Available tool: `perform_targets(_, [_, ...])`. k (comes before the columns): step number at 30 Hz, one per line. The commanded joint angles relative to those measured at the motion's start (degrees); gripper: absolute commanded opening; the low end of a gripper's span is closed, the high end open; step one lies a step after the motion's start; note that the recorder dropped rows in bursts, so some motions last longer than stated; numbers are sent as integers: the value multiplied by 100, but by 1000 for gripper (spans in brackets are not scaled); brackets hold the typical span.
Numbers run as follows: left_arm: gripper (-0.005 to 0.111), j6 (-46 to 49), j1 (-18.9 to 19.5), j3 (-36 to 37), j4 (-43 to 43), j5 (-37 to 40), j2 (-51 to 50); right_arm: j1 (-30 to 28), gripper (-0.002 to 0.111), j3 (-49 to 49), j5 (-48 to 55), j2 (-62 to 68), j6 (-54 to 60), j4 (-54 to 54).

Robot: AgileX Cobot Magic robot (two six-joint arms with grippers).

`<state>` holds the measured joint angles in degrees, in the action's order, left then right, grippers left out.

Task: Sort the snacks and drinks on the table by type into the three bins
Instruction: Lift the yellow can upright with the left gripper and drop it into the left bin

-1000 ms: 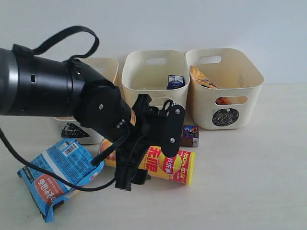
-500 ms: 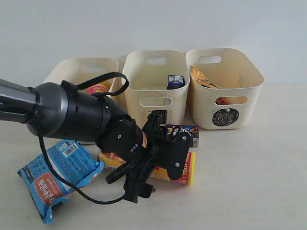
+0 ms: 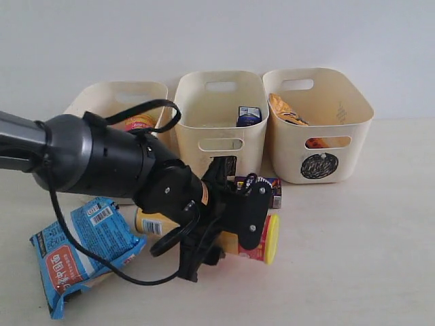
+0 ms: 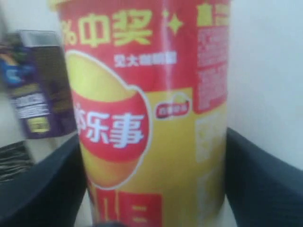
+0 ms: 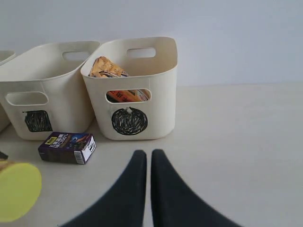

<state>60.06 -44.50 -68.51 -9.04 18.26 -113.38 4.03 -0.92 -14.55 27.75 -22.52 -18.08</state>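
The yellow chip tube [image 3: 262, 239] [image 4: 147, 118] lies on its side on the table [image 3: 353, 244]. My left gripper [image 3: 228, 239] [image 4: 154, 142] straddles it, a finger pressed against each side. The blue crinkly packet [image 3: 81, 255] lies at the front left. The dark brown carton [image 3: 270, 187] [image 5: 67, 147] lies in front of the bins. The middle bin [image 3: 217, 122] holds the purple and white carton [image 3: 249, 115]. The right bin [image 3: 319, 136], marked with a circle, holds the orange bag [image 3: 285, 110]. A pink tube's end [image 3: 139, 123] shows in the left bin [image 3: 95, 102]. My right gripper [image 5: 144, 158] is shut and empty above bare table.
My left arm [image 3: 88, 159] hides the front of the left bin and part of the middle one. A plain wall rises right behind the bins. Bare table lies to the right of the yellow tube and in front of the right bin.
My left arm came down over the yellow tube and its jaws closed in against it. The tube and the blue packet shifted slightly. The right gripper has not moved.
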Motion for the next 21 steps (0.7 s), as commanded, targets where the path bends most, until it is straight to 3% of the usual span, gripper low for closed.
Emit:
perform_targets(1, [5,-277,-11,20,20,-156,489,-7,1,25,-57,22,15,-23])
perform_targets(6, [5,-1085,-11,20,20,-156,1096,-7,1,25,-57,22,15,-23])
perform_targets(12, [5,-3374,-1,20,20,-211,2494,-7,1,25,-57,22,-8,-23])
perform_targets(15, [5,-5145,386,20,20,-471,3121,-7,1,25,-57,22,-8,-23])
perform_targets(21, [5,-6418,1321,20,20,-546,3516,-7,1,25,-35,22,-1,-23])
